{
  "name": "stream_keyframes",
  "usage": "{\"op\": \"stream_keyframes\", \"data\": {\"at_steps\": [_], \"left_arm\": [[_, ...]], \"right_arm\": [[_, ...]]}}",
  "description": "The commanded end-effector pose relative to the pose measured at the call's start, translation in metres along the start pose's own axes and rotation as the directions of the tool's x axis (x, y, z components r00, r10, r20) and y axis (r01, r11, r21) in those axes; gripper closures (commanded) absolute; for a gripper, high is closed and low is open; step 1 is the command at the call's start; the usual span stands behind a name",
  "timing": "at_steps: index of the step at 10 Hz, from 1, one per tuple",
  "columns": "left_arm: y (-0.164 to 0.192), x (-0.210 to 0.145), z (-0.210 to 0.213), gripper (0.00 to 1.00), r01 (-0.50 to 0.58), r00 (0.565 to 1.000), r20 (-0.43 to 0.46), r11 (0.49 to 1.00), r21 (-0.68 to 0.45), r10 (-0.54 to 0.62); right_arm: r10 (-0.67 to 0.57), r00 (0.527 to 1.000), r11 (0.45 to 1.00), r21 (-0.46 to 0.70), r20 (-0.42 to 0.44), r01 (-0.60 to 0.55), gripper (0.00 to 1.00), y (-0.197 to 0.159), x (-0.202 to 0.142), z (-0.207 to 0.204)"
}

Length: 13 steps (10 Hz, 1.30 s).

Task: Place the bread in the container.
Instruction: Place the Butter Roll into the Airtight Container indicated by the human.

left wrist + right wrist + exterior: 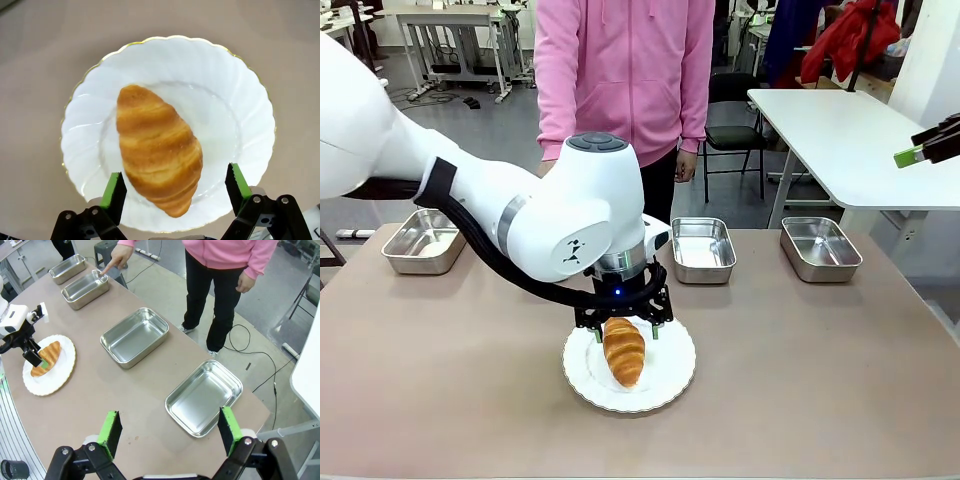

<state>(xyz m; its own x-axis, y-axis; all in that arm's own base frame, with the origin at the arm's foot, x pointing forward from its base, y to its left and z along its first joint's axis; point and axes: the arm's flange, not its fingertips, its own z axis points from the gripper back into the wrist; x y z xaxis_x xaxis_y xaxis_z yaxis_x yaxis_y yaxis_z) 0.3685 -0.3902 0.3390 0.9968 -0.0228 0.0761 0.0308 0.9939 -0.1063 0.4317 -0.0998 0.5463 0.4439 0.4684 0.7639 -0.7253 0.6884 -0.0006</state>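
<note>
Bare brown tabletop (820, 380) lies open all round the round white scallop-edged plate (240, 100). On it rests the golden-brown ridged croissant (157, 155); we see the left gripper (175, 172) spread wide, a green pad (114, 187) either side of one end. The right gripper (167, 422), also unclenched, hovers high. A person's hand (114, 260) points at a shiny stainless-steel rectangular pan (82, 287), hidden from the front by the left arm (550, 220).

We've got the left gripper (625, 335) pointing straight down over the table (820, 380) mid, jaws wide apart. The right gripper (170, 432) is held high nr its right edge, w/ jaws also apart.
</note>
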Motion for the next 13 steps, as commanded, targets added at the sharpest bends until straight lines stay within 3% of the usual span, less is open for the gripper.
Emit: {"op": "stream_keyframes", "data": {"at_steps": [1, 13], "left_arm": [[-0.004, 0.008, -0.009, 0.00, 0.017, 1.000, 0.011, 1.000, -0.002, -0.017], [-0.002, 0.010, -0.032, 0.03, 0.040, 0.998, -0.050, 0.999, 0.037, -0.038]], "right_arm": [[0.002, 1.000, 1.000, 0.006, 0.025, -0.002, 0.00, -0.001, 0.001, -0.001], [0.002, 1.000, 1.000, 0.006, 0.025, -0.002, 0.00, -0.001, 0.001, -0.001]]}}
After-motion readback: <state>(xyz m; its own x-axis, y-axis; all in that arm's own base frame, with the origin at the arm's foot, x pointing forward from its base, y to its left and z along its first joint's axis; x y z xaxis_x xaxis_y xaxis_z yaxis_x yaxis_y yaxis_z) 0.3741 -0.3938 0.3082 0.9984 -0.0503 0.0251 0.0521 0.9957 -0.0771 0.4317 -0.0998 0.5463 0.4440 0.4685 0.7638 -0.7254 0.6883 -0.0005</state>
